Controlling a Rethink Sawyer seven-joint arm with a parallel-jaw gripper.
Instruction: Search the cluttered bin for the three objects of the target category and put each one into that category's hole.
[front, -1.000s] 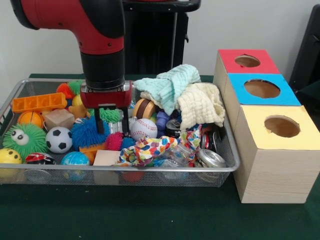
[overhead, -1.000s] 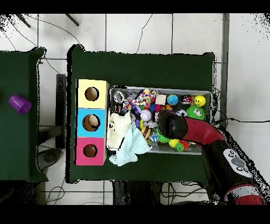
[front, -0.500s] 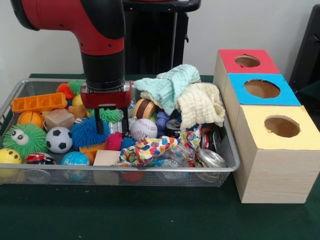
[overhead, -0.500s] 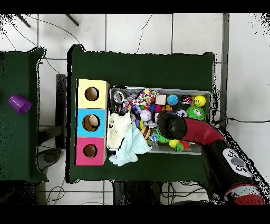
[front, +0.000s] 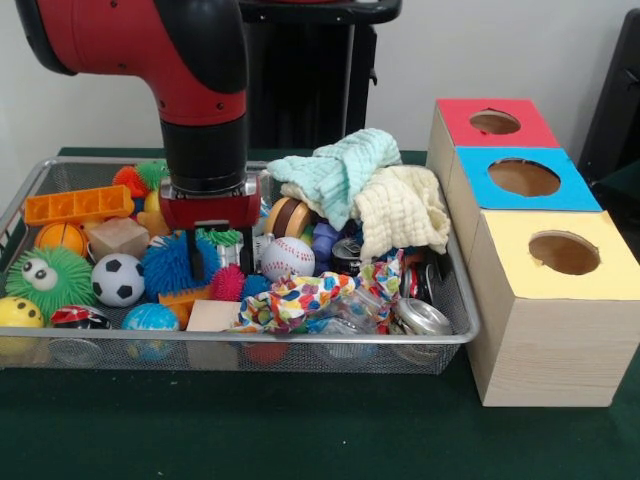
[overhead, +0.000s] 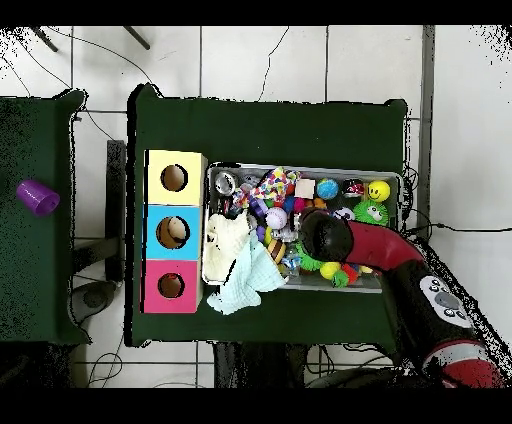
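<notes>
Toys packed round gripper (front: 218, 258)

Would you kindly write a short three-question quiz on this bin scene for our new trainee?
1. True or false: the gripper is down among the toys in the wire bin.
2. Which box is nearest the camera in the front view? A) red box B) blue box C) yellow box
3. Fill in: the mint cloth lies partly on top of the ______ cloth.

Key: 1 true; 2 C; 3 cream.
</notes>
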